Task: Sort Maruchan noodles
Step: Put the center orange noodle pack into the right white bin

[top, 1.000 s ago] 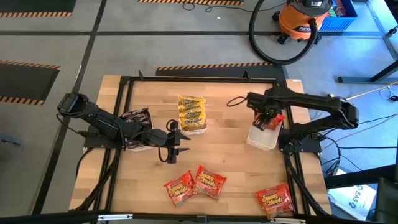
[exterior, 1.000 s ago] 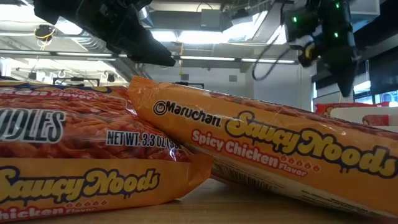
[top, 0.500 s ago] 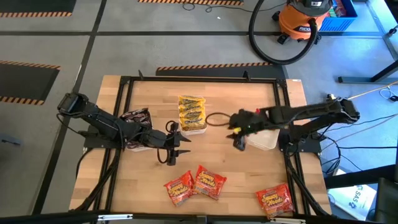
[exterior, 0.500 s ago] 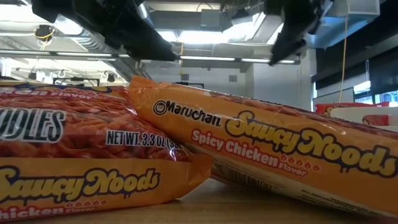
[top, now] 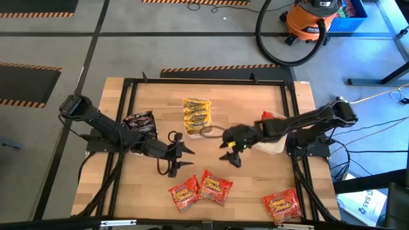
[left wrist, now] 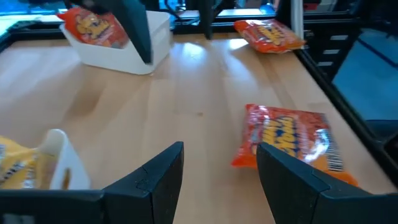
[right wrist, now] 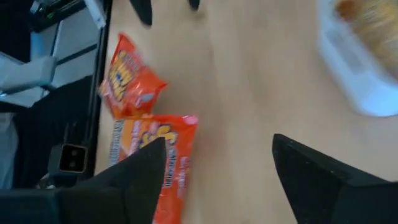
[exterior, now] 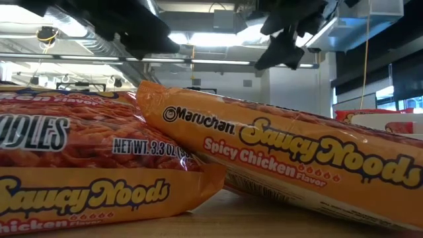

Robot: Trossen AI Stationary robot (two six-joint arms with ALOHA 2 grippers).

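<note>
Having left a red-orange packet [top: 271,117] in the white tray [top: 273,144] by the table's right edge, the right gripper [top: 231,151] now hangs empty, fingers wide, over mid-table. Left gripper [top: 177,157] waits, fingers parted, nearby. Two red-orange packets [top: 200,188] remain near the front edge, evidently next; another packet [top: 282,206] lies front-right.

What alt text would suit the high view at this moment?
Seen from above, two dark arms reach over a light wooden table; the right end effector and left end effector are both open and empty, near three red-orange crinkly ramen packets along the front. Yellow packets fill a white plastic tray at centre back.
</note>
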